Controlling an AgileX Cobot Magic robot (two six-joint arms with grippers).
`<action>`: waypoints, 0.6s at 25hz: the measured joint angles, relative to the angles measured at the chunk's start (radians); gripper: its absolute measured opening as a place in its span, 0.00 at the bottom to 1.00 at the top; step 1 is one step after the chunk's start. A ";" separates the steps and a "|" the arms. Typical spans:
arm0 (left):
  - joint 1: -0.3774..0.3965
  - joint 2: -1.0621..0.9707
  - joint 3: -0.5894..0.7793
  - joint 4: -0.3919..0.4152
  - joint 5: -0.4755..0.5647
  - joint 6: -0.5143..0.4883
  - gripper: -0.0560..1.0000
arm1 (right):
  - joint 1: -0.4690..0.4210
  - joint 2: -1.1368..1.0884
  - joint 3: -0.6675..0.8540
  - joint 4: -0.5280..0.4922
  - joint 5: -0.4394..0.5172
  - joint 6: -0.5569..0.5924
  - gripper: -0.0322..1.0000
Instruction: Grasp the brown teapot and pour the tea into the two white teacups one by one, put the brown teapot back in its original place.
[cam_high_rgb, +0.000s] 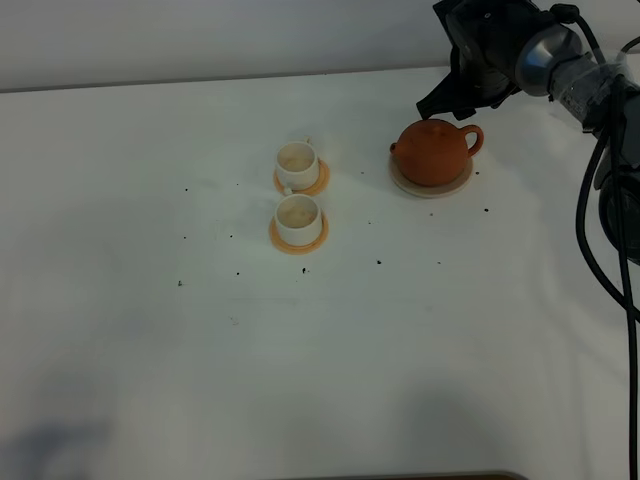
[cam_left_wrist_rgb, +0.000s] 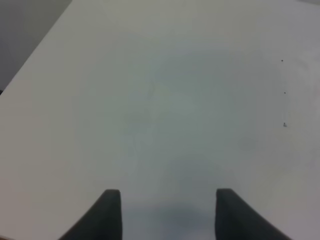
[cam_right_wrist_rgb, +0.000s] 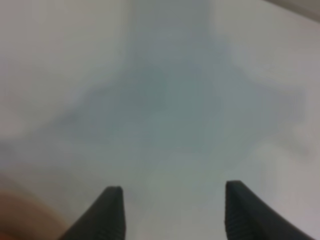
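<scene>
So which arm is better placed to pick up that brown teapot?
Right. The right gripper, open, hovers close behind the brown teapot. The left gripper faces only the table, with no teapot in its view.

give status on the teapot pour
Left gripper open, empty. Right gripper open, by teapot. Teapot upright on saucer, ungrasped. Nothing in the way.

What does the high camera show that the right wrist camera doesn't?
Only the high view: the whole brown teapot on its beige saucer, and two white teacups on orange coasters. Only the right wrist view: a close look at the right gripper with spread fingertips, nothing between them; a brownish blur at its edge is the teapot. Both: the white table, and that gripper.
</scene>
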 joint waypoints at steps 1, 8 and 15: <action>0.000 0.000 0.000 0.000 0.000 0.000 0.46 | -0.003 0.000 0.001 0.000 0.018 0.000 0.45; 0.000 0.000 0.000 0.000 0.000 0.000 0.46 | -0.017 0.001 0.001 0.000 0.130 -0.001 0.45; 0.000 0.000 0.000 0.000 0.000 0.001 0.46 | -0.016 0.001 0.001 0.011 0.161 -0.004 0.45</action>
